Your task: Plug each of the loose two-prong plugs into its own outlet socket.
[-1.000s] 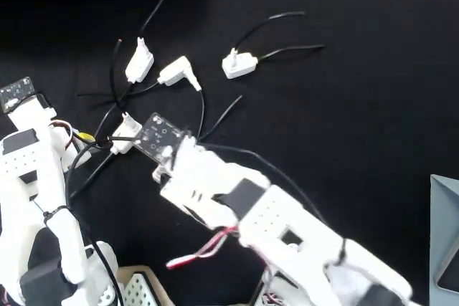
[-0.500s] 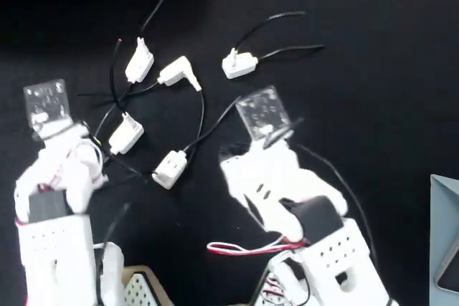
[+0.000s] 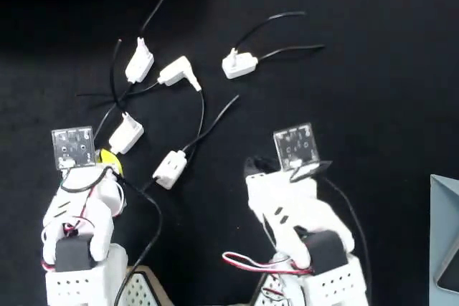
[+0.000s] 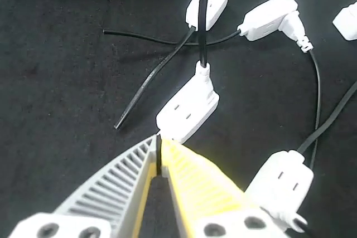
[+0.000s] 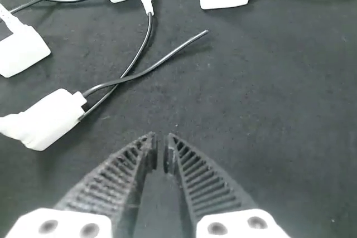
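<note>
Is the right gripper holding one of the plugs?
No, the right gripper is shut with nothing between its fingers, over a bare part of the black table.

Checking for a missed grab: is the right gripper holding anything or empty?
Empty. The right gripper is shut with nothing between its tips; the nearest white socket lies apart.

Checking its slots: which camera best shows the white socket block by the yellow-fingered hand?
Left wrist view: the white rectangular plastic socket block lies close, both slots plainly visible. High view shows it small; right wrist view catches it partly, slots unseen.
</note>
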Motion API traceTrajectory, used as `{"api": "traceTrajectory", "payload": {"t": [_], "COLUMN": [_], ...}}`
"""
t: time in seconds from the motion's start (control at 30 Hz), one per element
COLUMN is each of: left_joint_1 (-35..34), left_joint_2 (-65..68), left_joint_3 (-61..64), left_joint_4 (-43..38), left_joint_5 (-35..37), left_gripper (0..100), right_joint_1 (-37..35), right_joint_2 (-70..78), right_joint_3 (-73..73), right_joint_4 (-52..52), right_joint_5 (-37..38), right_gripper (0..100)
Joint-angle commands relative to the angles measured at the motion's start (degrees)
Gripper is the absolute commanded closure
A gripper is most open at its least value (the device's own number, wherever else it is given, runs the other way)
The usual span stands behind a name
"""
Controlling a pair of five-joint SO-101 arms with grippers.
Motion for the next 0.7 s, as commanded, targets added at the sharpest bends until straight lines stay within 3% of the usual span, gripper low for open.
{"api": "traceTrajectory", "payload": {"t": [0.0,0.2,0.4,0.67], "left_joint_1": [0.7,0.8,0.7,0.4], "left_joint_2": [-0.1,-0.1,0.4,0.0], "left_joint_3": [0.8,4.4,10.8,10.7], "left_joint_4": [-0.3,-0.7,-5.2,0.9], "left_joint_5": [0.0,0.0,0.0,0.3], "left_gripper": [97,97,97,97], "right_joint_1": [0.8,0.9,2.6,7.8], "right_joint_2": [-7.9,-8.1,-8.7,-8.6], "right_joint_3": [5.2,12.2,12.0,12.0], "right_joint_4": [-0.9,-3.3,1.7,8.8], "right_joint_5": [-0.1,1.8,1.8,1.8], "right_gripper": [96.6,96.6,96.6,96.6]}}
